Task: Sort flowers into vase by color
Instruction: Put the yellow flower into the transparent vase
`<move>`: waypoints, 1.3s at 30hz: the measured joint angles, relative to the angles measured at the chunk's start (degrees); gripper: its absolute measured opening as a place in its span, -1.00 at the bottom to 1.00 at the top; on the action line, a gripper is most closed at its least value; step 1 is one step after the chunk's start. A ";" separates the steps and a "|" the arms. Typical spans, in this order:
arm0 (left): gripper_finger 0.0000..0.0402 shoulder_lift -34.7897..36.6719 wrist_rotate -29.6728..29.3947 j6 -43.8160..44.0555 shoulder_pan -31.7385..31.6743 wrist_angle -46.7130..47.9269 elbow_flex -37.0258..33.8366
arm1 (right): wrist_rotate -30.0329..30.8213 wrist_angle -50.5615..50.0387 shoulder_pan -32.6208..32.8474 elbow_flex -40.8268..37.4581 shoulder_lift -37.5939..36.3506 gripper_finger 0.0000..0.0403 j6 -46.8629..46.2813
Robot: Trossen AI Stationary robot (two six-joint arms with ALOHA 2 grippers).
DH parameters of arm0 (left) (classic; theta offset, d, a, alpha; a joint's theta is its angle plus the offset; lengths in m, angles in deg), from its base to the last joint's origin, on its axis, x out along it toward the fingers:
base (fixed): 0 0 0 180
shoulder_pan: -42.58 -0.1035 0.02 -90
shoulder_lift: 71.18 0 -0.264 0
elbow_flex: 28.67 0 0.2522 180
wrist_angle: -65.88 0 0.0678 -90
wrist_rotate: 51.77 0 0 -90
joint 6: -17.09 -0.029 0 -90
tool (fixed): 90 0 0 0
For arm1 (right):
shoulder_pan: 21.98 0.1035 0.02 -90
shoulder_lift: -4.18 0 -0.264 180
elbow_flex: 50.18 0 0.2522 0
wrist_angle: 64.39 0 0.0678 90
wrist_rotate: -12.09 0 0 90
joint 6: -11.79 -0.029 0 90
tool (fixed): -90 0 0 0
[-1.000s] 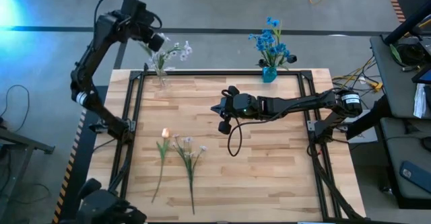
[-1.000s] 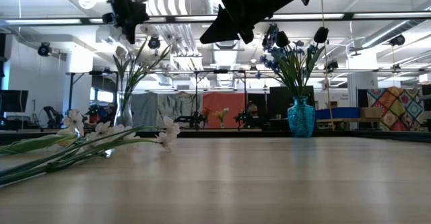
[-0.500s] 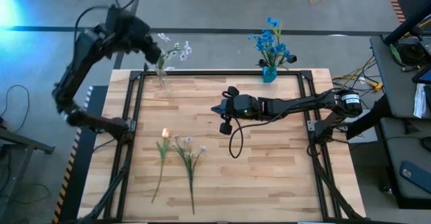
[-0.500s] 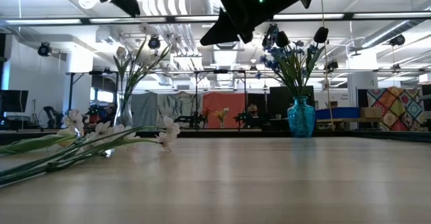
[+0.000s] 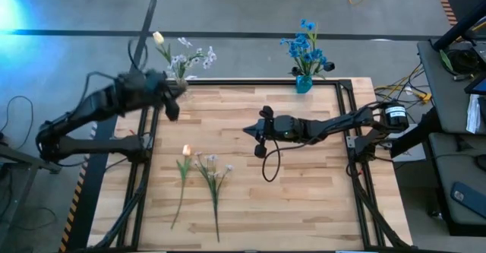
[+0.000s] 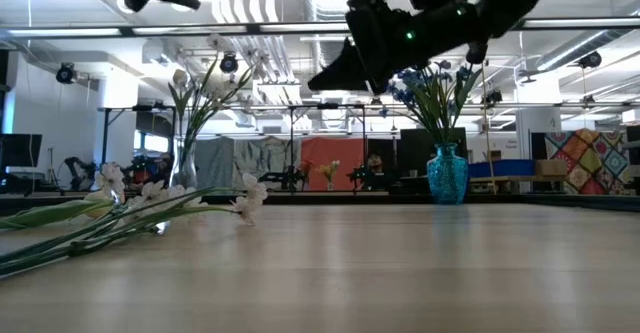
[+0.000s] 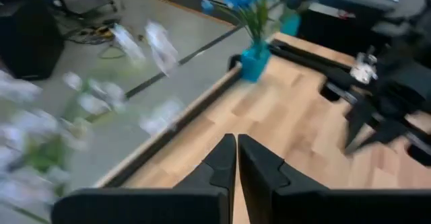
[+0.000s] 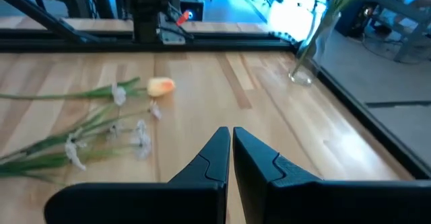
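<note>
Table [image 5: 304, 207]: light wooden planks, edged by a black frame.
Cables [image 5: 410, 86]: yellow and black, seen on the floor just off the table's far right corner.
Quilt [image 6: 585, 168]: patterned, hung well behind the table.

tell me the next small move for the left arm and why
Probably swing the left gripper, now shut and empty, toward the loose flowers: the white-lilac stem and peach bud stem lie on the table, unsorted. The clear vase already holds white blossoms.
</note>
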 joint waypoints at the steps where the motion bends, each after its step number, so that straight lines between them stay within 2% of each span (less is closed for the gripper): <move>1: -0.99 1.05 -1.02 0.77 1.97 -1.19 -2.45 | 0.18 0.30 0.00 -0.61 0.00 -0.94 -0.17; 9: -1.00 3.99 -8.18 5.33 17.19 -9.62 -17.58 | 6.12 0.99 0.42 -3.31 0.00 -0.94 -0.61; 14: -1.00 2.29 -16.86 8.60 25.41 -9.95 -22.20 | 6.57 0.99 0.37 -3.88 0.00 -0.94 -0.55; 16: -1.00 1.49 -17.89 9.75 27.55 -9.95 -22.95 | 6.57 0.97 0.38 -3.88 0.00 -0.94 -0.54; 19: -1.00 0.02 -17.34 12.45 29.55 -9.22 -23.20 | 6.57 0.99 0.39 -3.89 0.00 -0.94 -0.50; 23: -1.00 -3.89 -14.29 16.31 31.09 -3.92 -21.73 | 6.57 0.95 0.39 -3.90 0.00 -0.94 1.35; 27: -1.00 -8.72 -13.80 19.59 32.46 0.09 -20.71 | 6.57 0.93 0.37 -3.89 0.00 -0.94 1.83; 33: -1.00 -15.18 -6.44 25.73 34.03 0.78 -20.69 | 6.48 -0.11 0.37 -3.90 0.00 -0.94 0.35; 39: -1.00 -19.05 -3.55 35.18 36.52 7.37 -20.64 | 6.42 -1.31 0.37 -3.90 0.00 -0.94 -1.08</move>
